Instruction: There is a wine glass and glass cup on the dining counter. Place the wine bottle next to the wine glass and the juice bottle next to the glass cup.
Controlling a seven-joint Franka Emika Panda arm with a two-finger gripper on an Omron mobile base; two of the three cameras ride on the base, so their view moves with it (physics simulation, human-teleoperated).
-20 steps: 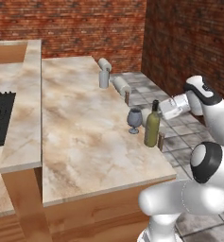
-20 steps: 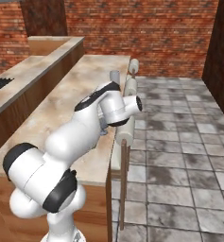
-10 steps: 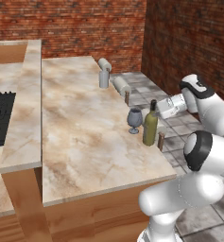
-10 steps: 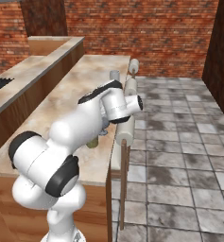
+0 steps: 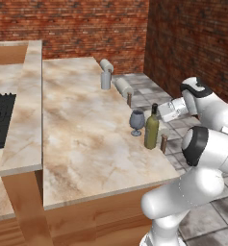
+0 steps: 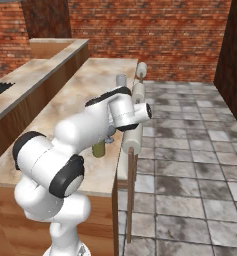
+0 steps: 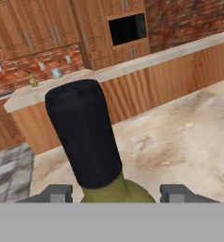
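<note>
The olive-green wine bottle (image 5: pixel 152 129) is held upright in the air near the right edge of the dining counter (image 5: pixel 86 139), just right of the dark stemmed wine glass (image 5: pixel 136 121). My gripper (image 5: pixel 159 118) reaches it from the right and is shut on its body. In the hand view the dark neck of the wine bottle (image 7: pixel 85 137) rises between the two tips of my gripper (image 7: pixel 114 194). The pale glass cup (image 5: pixel 106 79) stands farther back along the same edge. A small yellow bottle (image 7: pixel 33 78), apparently the juice bottle, sits on the distant worktop.
Round stools (image 5: pixel 123 87) line the counter's right side, one post (image 5: pixel 164 143) close under my hand. A raised tier (image 5: pixel 26 110) and a black cooktop (image 5: pixel 0 120) lie to the left. From the right base view my arm (image 6: pixel 90 125) hides most of the bottle (image 6: pixel 98 149).
The hand and the wine bottle have shifted a little to the left, towards the wine glass. The glass and the cup have not moved.
</note>
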